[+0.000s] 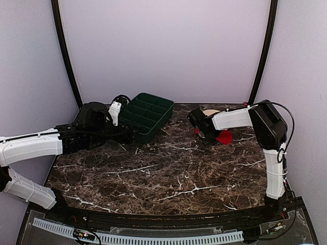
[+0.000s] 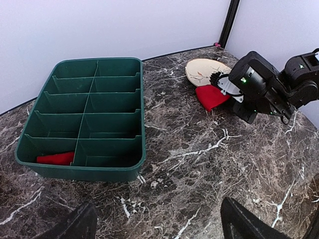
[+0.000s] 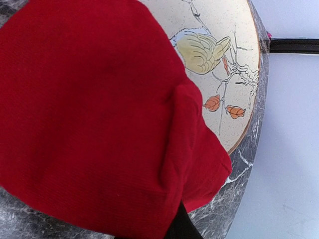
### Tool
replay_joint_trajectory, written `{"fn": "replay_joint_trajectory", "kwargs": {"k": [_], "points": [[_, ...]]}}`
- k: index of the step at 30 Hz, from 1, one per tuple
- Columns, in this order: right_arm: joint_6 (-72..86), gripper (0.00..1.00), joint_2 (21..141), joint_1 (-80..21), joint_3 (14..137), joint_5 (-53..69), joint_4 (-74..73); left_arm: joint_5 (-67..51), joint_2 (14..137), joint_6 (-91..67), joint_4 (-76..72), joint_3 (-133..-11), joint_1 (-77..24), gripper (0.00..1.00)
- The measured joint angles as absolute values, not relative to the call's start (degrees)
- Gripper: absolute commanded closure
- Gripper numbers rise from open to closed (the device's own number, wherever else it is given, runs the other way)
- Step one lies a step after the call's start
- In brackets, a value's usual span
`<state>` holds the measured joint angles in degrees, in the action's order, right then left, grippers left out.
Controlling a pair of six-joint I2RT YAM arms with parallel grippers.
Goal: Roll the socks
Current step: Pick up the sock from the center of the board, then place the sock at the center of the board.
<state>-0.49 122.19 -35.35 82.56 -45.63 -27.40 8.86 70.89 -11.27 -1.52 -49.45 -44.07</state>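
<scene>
Two arms are seen rising from the near edge of the dark marble counter (image 1: 168,173). The left gripper (image 2: 159,224) is held wide open, nothing between its fingers, well above the counter just short of the green tray (image 2: 79,172). The tray is divided into two rows of compartments. In the corner compartment nearest that gripper, on the left in the left wrist view, a second sock (image 2: 56,158) is seen as a small flat strip of bright red.

A broad stretch of bare marble is left between the tray and the right side of the counter.

Farther right, the right gripper (image 2: 222,88) is pressed against the red sock (image 2: 209,97), which is laid partly over the near rim of a cream plate (image 2: 202,69) painted with a bird and orange leaves. From the right wrist the sock is shown as plain red knit, with a raised fold running down to one dark finger (image 3: 178,230). Whether the gripper is closed on the fabric cannot be told, since the fingertips are hidden by the cloth.

The plate is set close to the counter's far right edge, near the pale wall (image 1: 163,46) and a black corner post (image 1: 262,56).
</scene>
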Motion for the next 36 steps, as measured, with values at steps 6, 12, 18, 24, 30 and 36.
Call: {"fn": "replay_joint_trajectory", "kwargs": {"k": [6, 12, 18, 24, 30, 36], "points": [[0.97, 1.00, 119.83, -37.41, 82.08, -43.70, -29.78, 9.13, 68.77, -11.77, -1.54, -48.86, -44.07, 0.12], [4.08, 1.00, 115.35, -41.47, 82.98, -40.49, -33.54, 10.50, 65.04, -13.15, -1.30, -46.59, -44.07, 0.12], [11.75, 1.00, 109.69, -48.36, 84.71, -32.95, -37.10, 13.93, 59.02, -16.34, 0.40, -43.64, -44.07, 0.14], [22.31, 1.00, 103.31, -58.98, 84.75, -18.28, -36.07, 17.45, 52.75, -21.39, 3.92, -41.28, -44.07, 0.16], [34.35, 1.00, 94.94, -65.76, 75.96, 3.73, -21.96, 19.27, 45.19, -24.91, 8.91, -39.88, -44.07, 0.17], [53.08, 0.97, 88.88, -61.58, 52.66, 21.96, 0.64, 19.73, 40.36, -27.97, 11.84, -37.85, -44.07, 0.20]]}}
